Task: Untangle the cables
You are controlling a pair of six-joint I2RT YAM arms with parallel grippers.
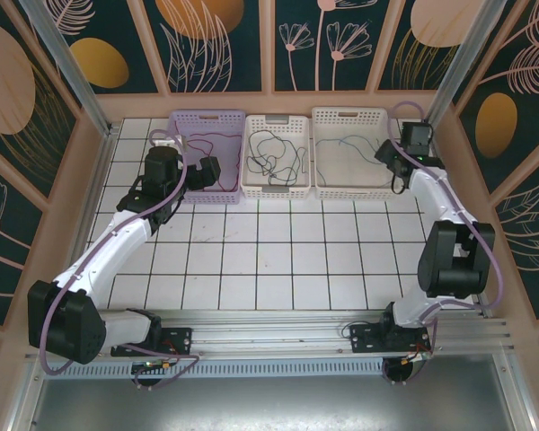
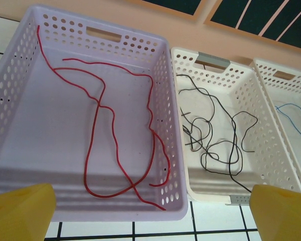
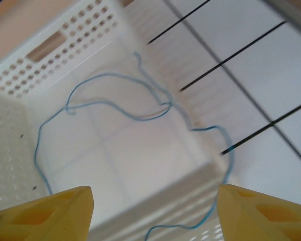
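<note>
Cables lie sorted by colour: thin red wire in the lilac perforated plastic basket, black wire in the middle white basket, and blue wire in the right white basket. Yellow fingers of the left gripper and the right gripper gape wide, holding nothing.

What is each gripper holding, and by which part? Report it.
Nothing. The left gripper is open over the red cable; the right gripper is open over the blue cable.
</note>
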